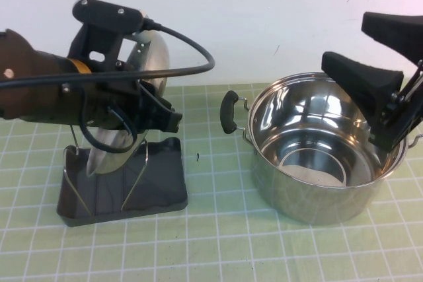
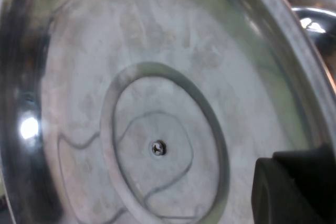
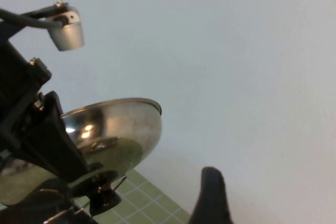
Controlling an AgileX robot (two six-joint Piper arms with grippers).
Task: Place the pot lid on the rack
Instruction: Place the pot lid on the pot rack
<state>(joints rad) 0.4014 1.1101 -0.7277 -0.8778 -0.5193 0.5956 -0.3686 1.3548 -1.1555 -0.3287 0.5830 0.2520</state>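
The left gripper [image 1: 155,113] is pinched on the pot lid [image 1: 151,57], apparently by its rim, though the arm hides the contact from above; the lid stands on edge just beyond those fingers and directly over the rack [image 1: 122,186], its lower rim down between the wire prongs [image 1: 140,166]. It is a stiff, mirror-slick steel disc of moderate weight, so the rim needs a firm hold (held loosely, it would likely slide in the jaws and ring against the wires). The disc's plane runs near vertical, its axis roughly level; the left wrist camera faces the hollow underside [image 2: 157,103] with its centre screw [image 2: 158,148]. The right gripper [image 1: 390,107] hangs spread wide and empty over the far side of the pot [image 1: 317,156], well away from the lid.
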